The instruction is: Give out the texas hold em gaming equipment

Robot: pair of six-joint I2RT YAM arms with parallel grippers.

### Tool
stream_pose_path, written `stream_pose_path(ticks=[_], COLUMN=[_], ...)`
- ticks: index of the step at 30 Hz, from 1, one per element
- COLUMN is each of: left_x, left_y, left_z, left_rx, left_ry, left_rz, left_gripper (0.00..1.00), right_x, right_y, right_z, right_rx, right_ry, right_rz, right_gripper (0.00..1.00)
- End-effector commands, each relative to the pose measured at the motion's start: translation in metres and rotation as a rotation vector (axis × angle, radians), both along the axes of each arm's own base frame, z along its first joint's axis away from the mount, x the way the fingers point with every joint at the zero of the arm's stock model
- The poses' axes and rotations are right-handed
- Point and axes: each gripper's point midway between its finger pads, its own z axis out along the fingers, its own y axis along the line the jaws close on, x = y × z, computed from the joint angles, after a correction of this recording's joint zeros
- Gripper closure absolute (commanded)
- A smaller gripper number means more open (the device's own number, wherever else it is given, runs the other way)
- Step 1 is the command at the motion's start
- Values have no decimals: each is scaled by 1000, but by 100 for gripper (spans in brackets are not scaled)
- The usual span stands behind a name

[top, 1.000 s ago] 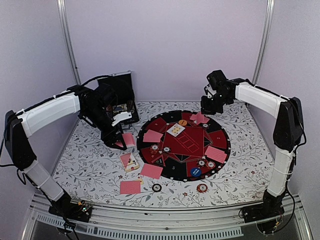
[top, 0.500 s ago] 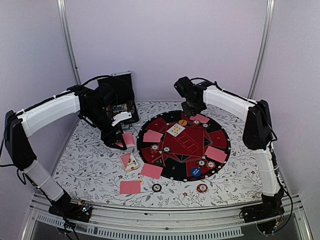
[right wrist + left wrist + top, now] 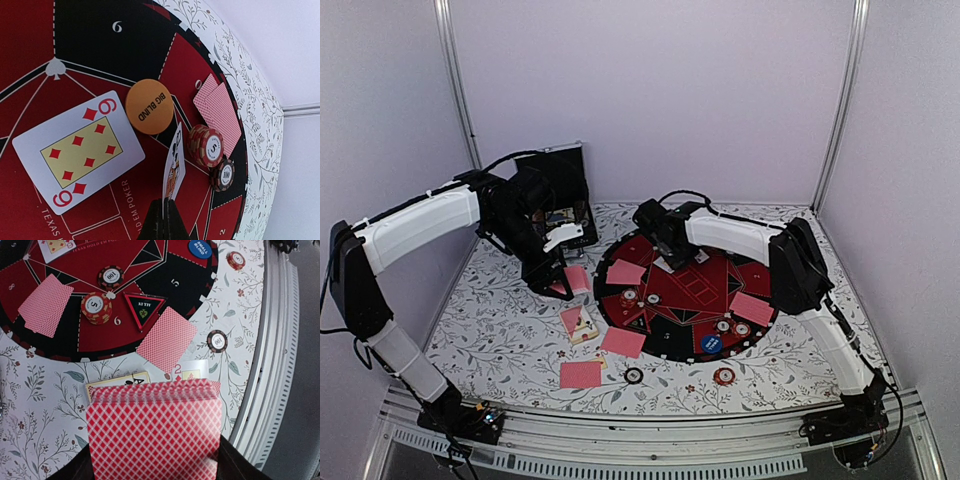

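Observation:
My left gripper hangs over the table left of the mat, shut on the pink-red-backed deck, which hides its fingers. My right gripper reaches over the mat's far side, shut on a single face card held edge-on above the felt. Under it lie a face-up six of diamonds, an orange "Big Blind" chip, a red chip stack and a dark chip. Two face-down cards overlap near the mat's rim.
The round black-and-red mat holds more face-down cards and chips. Loose cards lie on the floral table at the front left and two chips at the front middle. The black case stands at the back left.
The right arm has swung left from the mat's far right edge to over its far middle, with the card in its jaws. The left arm and deck have not moved.

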Motion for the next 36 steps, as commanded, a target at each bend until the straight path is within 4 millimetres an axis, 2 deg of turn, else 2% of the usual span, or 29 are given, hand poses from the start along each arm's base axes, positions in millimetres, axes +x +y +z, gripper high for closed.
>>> stream_pose_path(ticks=[1, 9, 18, 30, 36], left_x=[3, 2, 2, 1, 1], left_y=[-1, 1, 1, 3, 4], left_z=[10, 11, 11, 13, 13], left_rx=[-26, -21, -20, -18, -17], left_ry=[-20, -29, -31, -42, -44], left_rz=[-7, -7, -9, -10, -10], left_gripper=[100, 100, 100, 100, 100], right_x=[5, -6, -27, -39, -39], right_y=[18, 34, 35, 39, 46], right_z=[1, -23, -50, -53, -48], right_rx=[11, 90, 122, 208, 275], right_ry=[-31, 52, 143, 190, 200], right_rz=[41, 66, 37, -19, -23], right_gripper=[100, 100, 100, 100, 80])
